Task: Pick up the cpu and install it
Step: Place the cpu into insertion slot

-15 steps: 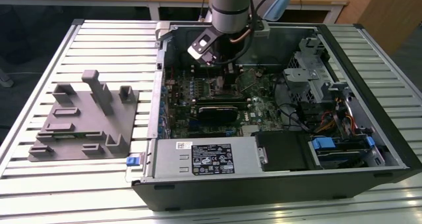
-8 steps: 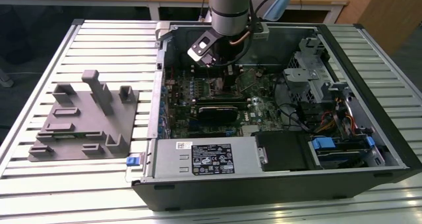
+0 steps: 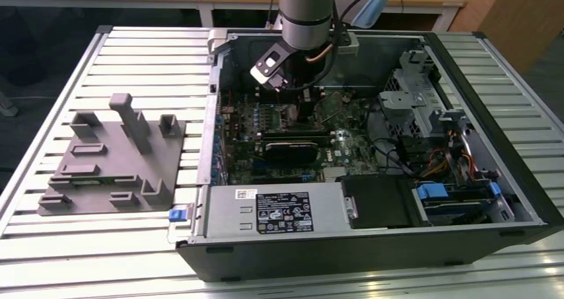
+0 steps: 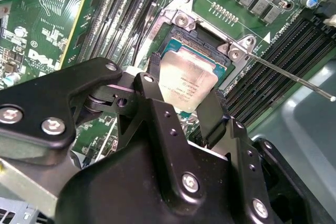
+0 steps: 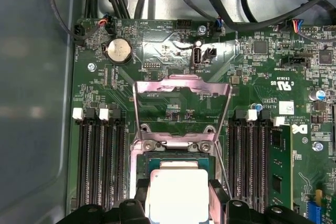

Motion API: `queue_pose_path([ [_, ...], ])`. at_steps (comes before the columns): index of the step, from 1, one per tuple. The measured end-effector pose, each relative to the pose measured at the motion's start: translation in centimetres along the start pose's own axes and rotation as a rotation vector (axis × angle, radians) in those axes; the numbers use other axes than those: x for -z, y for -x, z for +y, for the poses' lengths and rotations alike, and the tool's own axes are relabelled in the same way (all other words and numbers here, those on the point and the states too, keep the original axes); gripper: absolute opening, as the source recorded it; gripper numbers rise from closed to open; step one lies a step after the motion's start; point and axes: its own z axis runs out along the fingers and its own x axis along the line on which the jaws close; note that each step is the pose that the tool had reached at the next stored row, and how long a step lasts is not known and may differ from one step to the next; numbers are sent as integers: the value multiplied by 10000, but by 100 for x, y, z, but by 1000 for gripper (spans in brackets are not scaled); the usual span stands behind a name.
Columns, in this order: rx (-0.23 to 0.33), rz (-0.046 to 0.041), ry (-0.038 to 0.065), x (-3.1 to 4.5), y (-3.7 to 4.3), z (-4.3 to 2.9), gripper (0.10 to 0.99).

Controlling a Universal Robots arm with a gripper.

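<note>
- The two black fingers [image 4: 209,119] of the gripper [image 4: 185,87] are clenched on opposite edges of the cpu [image 4: 190,74], whose pale metal top faces up.
- The cpu hangs just above the open socket [image 4: 202,40] and, as far as can be judged, is not yet seated.
- The load plate [image 5: 182,98] is hinged up at one side of the socket. The thin lever [image 4: 286,74] is swung clear, so nothing seems to block the way down.
- To do this step well, the chip probably needs to stay level with its edges square to the socket. It should go down straight, without sliding sideways over the contacts.
- Memory slots [image 5: 100,156] flank the socket on the motherboard [image 5: 273,77].
- The motherboard sits inside the computer case [image 3: 370,246] on the slatted worktop [image 3: 141,55].
- A grey tray [image 3: 105,160] lies on the exterior view's left.
</note>
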Motion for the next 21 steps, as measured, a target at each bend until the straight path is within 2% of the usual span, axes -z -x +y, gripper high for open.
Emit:
queue_pose_path([
  [21, -45, -3, 0, -75, 0, -8, 533],
])
